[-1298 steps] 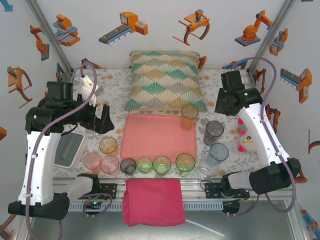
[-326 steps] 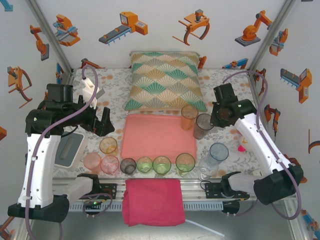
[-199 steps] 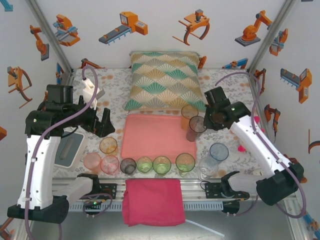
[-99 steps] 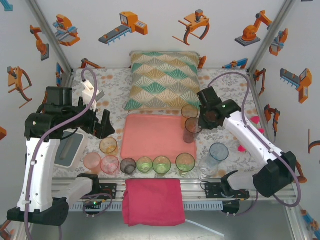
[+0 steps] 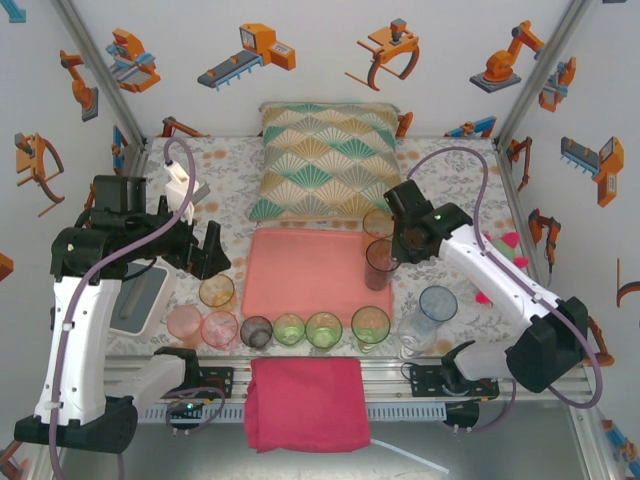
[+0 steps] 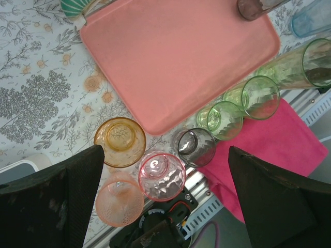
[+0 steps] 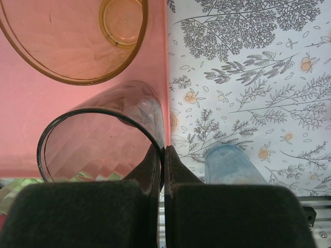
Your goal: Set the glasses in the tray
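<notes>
Jaws of the right gripper (image 5: 392,246), top external view, clamp the smoky grey see-through tumbler (image 5: 379,266) at the right edge of the flat salmon-pink tray (image 5: 300,272). Left gripper (image 5: 204,250) hangs left of the tray, jaws apart. Left wrist view: tinted tumblers (image 6: 161,175) line the tray's near edge. Right wrist view: fingers (image 7: 150,173) pinch the grey tumbler's wall.

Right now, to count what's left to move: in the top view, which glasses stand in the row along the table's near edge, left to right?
Peach glass → pink glass → smoky grey glass → first green glass → second green glass → third green glass → clear glass.
</notes>
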